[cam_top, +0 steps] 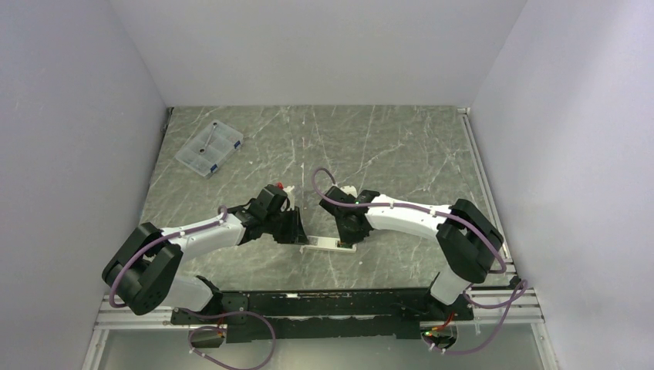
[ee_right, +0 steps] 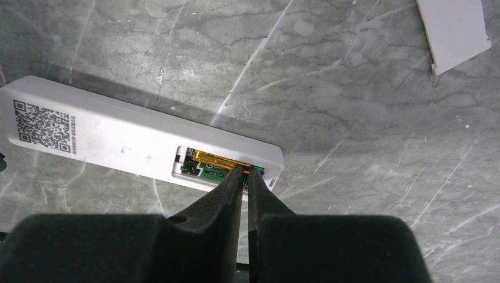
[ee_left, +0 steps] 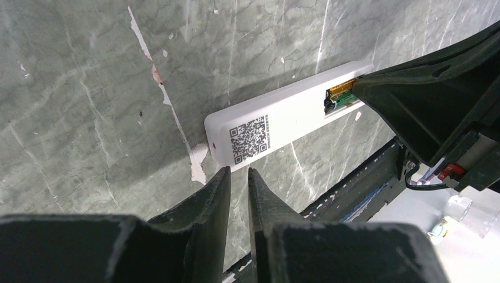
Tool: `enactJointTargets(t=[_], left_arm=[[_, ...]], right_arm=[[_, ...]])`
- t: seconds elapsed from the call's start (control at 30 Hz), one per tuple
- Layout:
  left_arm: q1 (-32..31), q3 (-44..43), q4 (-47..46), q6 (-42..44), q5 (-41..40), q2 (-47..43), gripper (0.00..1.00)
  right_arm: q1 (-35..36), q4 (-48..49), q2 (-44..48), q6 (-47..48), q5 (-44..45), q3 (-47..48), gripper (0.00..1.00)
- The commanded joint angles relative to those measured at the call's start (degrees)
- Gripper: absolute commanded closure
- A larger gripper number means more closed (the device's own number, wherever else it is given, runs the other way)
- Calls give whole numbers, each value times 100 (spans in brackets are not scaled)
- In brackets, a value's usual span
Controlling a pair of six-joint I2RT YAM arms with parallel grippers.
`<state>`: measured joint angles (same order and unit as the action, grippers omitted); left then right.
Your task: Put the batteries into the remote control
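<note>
Even, soft white light fills the overhead view, while both wrist views stay sharp on the marble table (ee_right: 354,88) (near fingers (ee_left: 206,206) blurred), with a soft shadow above the remote (ee_right: 118,141).

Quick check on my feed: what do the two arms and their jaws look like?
Both the left arm and right arm have white link shells, black joints and purple cables zip-tied along them. Each ends in black, tapered jaws, matte plastic in both wrist views.

Remote (ee_right: 118,141) lying face down on the table, QR label up, bay open; copper and green batteries (ee_right: 221,162) seated inside.
</note>
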<state>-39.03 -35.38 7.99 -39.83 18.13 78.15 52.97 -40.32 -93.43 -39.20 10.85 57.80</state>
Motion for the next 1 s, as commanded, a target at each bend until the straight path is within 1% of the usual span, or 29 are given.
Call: enactJointTargets(t=[0.0,0.33,0.73,0.97], left_arm=[[-19,-134,-57,87,9,-80,78],[-20,-154,-34,98,2,-63,77],[-26,-197,23,125,-11,-59,78],[-22,-207,18,141,6,-28,78]], right_arm=[[29,33,211,-34,-75,245,89],[108,62,417,-87,-149,204,88],[234,348,75,-154,-348,-265,88],[292,229,-22,-145,-228,-67,89]])
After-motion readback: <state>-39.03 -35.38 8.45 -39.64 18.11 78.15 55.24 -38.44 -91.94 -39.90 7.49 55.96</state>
